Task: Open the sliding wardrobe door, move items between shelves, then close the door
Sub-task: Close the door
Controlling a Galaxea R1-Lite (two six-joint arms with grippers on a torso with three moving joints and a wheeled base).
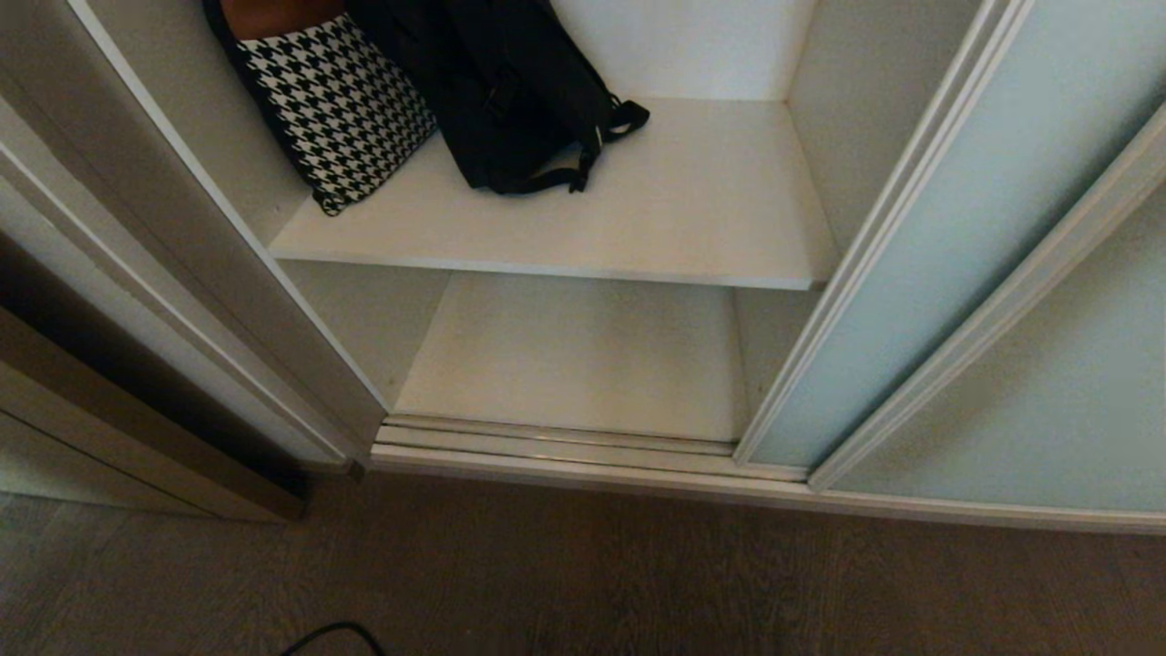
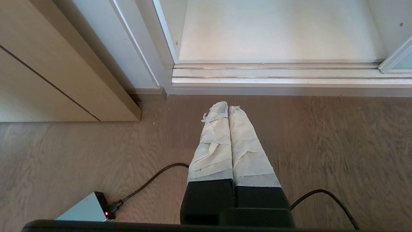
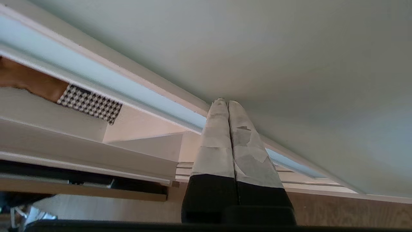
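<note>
The sliding wardrobe door (image 1: 920, 264), pale mint frosted glass in a cream frame, stands slid to the right, leaving the wardrobe open. A floppy black fabric bag (image 1: 510, 91) lies on the upper shelf (image 1: 692, 200). The lower shelf (image 1: 583, 355) is bare. Neither arm shows in the head view. My right gripper (image 3: 224, 102) is shut with nothing in it; its taped tips are close against the frosted door panel (image 3: 289, 48), near the frame edge. Whether they touch it I cannot tell. My left gripper (image 2: 224, 108) is shut and empty, parked over the brown floor in front of the door track (image 2: 276, 74).
A black-and-white houndstooth bag (image 1: 337, 109) with a brown top leans beside the black bag. A second frosted panel (image 1: 1048, 410) stands in front at the right. A wooden cabinet (image 2: 48, 64) stands at the left. A black cable (image 2: 151, 180) and a small box (image 2: 87, 211) lie on the floor.
</note>
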